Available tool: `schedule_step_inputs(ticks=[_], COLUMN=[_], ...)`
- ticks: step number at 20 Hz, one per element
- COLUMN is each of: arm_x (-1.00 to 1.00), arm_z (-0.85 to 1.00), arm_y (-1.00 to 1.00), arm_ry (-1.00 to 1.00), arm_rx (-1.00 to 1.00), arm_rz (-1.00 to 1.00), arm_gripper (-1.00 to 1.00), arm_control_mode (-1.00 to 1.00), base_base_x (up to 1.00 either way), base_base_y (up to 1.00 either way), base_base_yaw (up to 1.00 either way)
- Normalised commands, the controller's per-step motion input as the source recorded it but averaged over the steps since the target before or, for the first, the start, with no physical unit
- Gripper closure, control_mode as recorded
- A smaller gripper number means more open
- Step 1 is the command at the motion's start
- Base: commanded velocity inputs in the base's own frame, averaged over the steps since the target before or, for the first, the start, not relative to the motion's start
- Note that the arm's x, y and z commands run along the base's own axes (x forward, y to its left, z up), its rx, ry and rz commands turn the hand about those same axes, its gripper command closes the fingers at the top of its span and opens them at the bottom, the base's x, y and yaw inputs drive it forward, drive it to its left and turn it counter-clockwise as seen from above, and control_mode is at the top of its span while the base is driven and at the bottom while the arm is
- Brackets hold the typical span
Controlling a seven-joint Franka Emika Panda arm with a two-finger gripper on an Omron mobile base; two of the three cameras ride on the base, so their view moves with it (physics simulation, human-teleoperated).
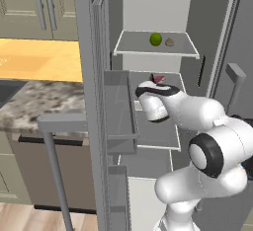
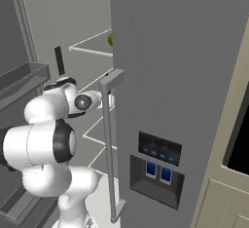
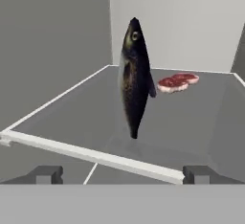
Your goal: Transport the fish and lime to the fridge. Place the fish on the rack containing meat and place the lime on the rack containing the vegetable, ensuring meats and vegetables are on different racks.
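The fish (image 3: 134, 74), dark and slim, stands nose-up on its tail on the rack containing meat (image 3: 72, 117), just past the pale front edge. My gripper (image 3: 122, 175) is open, its fingertips (image 3: 45, 174) wide apart, well clear of the fish. The red-pink meat (image 3: 177, 82) lies behind the fish near the back wall and peeks over my hand (image 1: 159, 78). The lime (image 1: 155, 39) rests beside the brownish vegetable (image 1: 169, 42) on the rack containing the vegetable (image 1: 158, 54), inside the fridge (image 1: 89, 52). A sliver of the lime (image 2: 110, 39) shows past the door.
An open fridge door with bins (image 1: 118, 121) stands to my left. The other door (image 2: 180, 66), with its handle (image 2: 109, 139) and dispenser panel (image 2: 158, 168), stands on my right. A marble counter (image 1: 39, 101) lies further left.
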Motion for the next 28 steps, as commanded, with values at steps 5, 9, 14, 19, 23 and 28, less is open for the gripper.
schedule_step_inputs(ticks=[5,9,14,19,23,28], arm_x=[-1.00,-0.99,-0.82,-0.74,-0.67,-0.61], arm_z=[0.72,0.89,0.99,1.00,1.00,1.00], arm_y=[0.00,0.00,0.00,0.00,-0.23,-0.57], arm_ry=[0.07,0.02,-0.08,-0.22,-0.14,-0.08], arm_rx=[0.00,0.00,0.00,0.00,0.01,0.07], arm_rz=[0.00,0.00,0.00,0.00,0.00,0.00], arm_gripper=[-1.00,-1.00,-1.00,-1.00,-1.00,-1.00], arm_control_mode=[-1.00,-1.00,-1.00,-1.00,-1.00,-1.00], base_base_x=[0.00,0.00,0.00,0.00,0.00,0.00], base_base_y=[0.00,0.00,0.00,0.00,0.00,0.00], base_base_yaw=[0.00,0.00,0.00,0.00,0.00,0.00])
